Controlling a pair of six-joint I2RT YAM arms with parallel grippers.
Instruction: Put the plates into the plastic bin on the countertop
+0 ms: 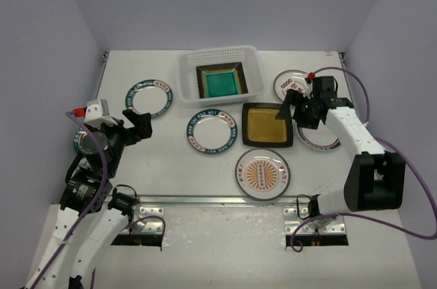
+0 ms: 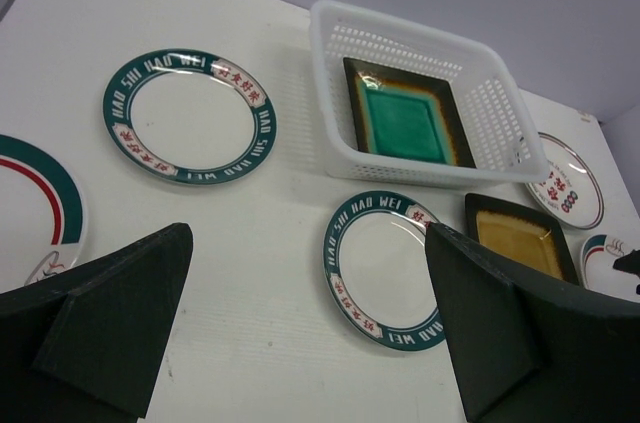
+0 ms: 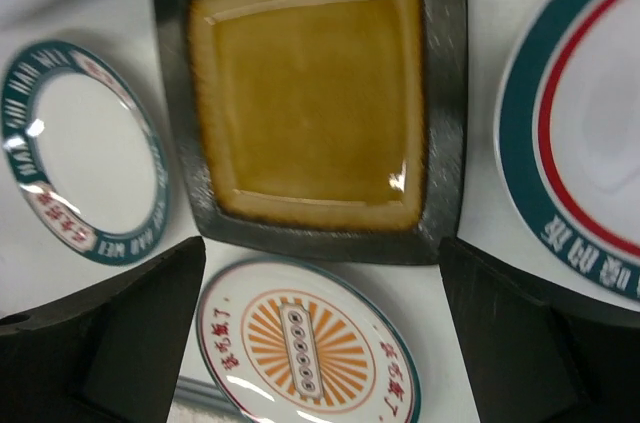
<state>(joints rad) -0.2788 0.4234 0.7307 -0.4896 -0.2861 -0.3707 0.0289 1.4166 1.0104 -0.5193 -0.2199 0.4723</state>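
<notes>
The right gripper (image 1: 292, 108) is hovering, jaws wide and empty, over the amber square plate (image 1: 268, 125) lying right of centre on the countertop (image 1: 171, 173), just below the plastic bin (image 1: 218, 51), where a teal square plate (image 1: 221, 83) is already sitting. The left gripper (image 1: 140, 125) is waiting at the left, also gaping. Picking up the amber plate is probably the step in hand, calling for a pinch on one raised rim

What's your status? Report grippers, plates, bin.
Left gripper open, empty. Right gripper open, above amber square plate. Teal square plate in plastic bin; round plates out on countertop. Nothing blocking bin.
</notes>
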